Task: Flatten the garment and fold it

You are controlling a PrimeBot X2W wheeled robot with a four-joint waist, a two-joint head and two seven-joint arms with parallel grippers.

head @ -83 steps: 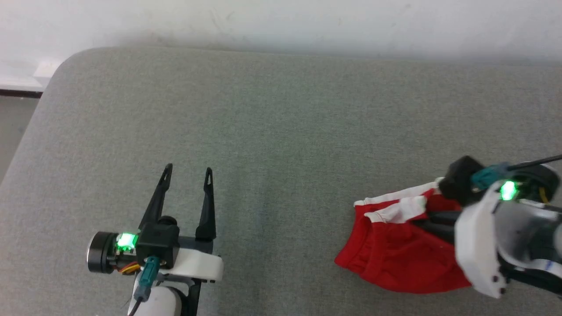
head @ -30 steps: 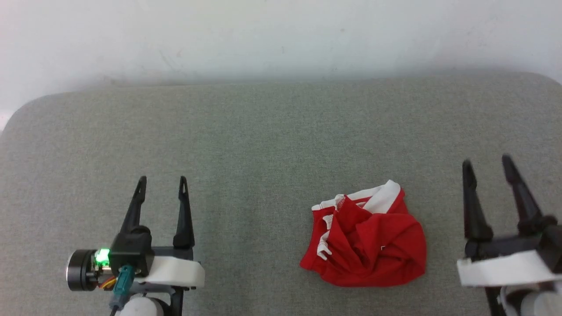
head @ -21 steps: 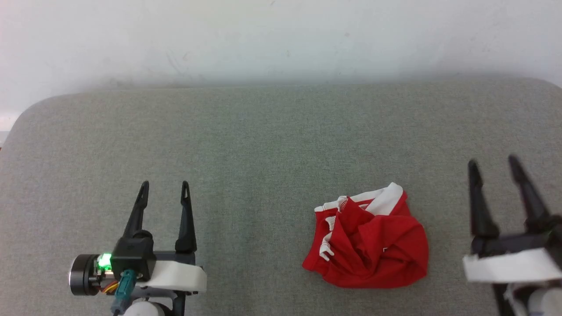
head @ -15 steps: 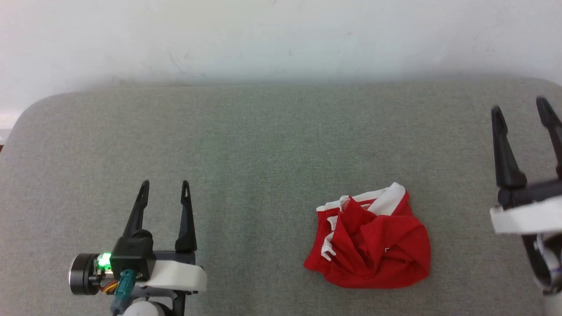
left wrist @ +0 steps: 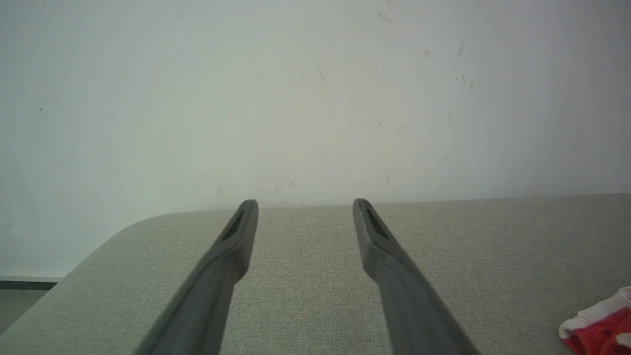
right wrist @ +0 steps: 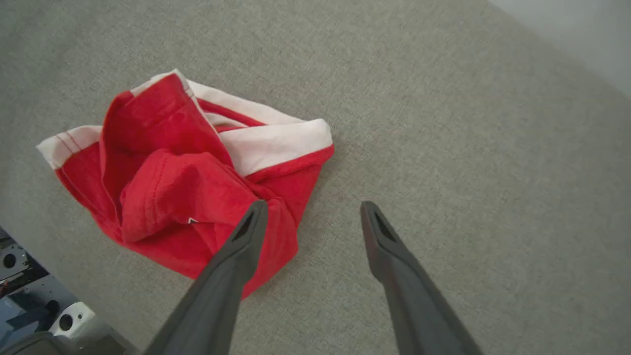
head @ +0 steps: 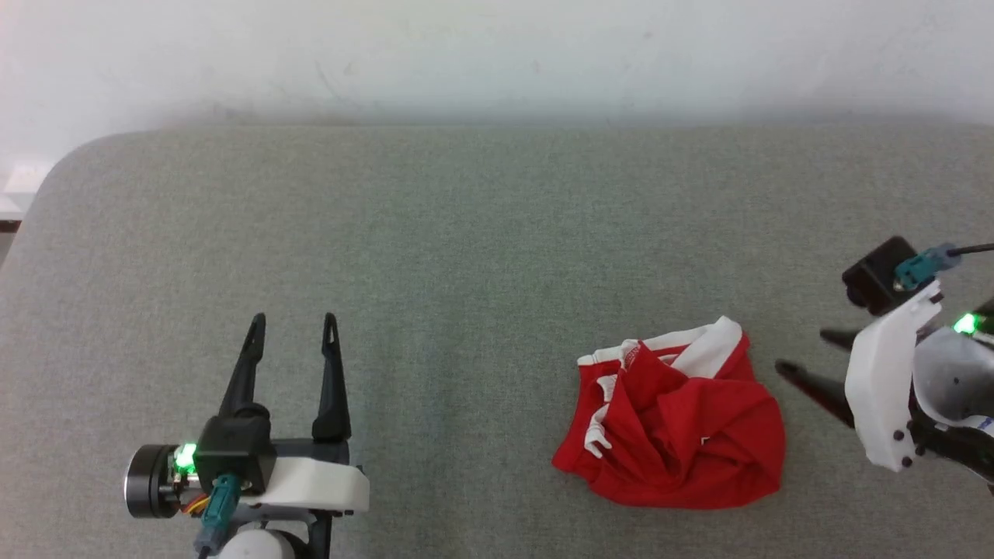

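- Head view: the garment (head: 683, 442), small bright red shorts of thin cloth with white trim, lies crumpled in a heap at the lower right of the frame on a flat grey fabric surface (head: 466, 248) with a rounded corner at the upper left. Its white band runs along the top edge of the heap, and more white trim shows down its left side.
- A plain white wall (head: 497, 54) runs across the top of the frame.
- The left gripper (head: 293, 320) sits at the lower left, its two long dark fingers pointing up the frame, spread apart with nothing between them, well apart from the garment.
- The right gripper (head: 801, 351) comes in from the right edge, fingers pointing left and spread apart. Their tips are just beside the heap's right side, with a strip of grey between.
- Left wrist view: the two fingers stand apart over the grey fabric surface, the white wall behind. A red and white corner of the garment shows at the lower right edge.
- Right wrist view: the garment lies left of centre, white band uppermost. The fingers are apart and hold nothing. The left fingertip overlaps the heap's lower right edge, though whether it touches I cannot tell. The right fingertip is over bare grey.
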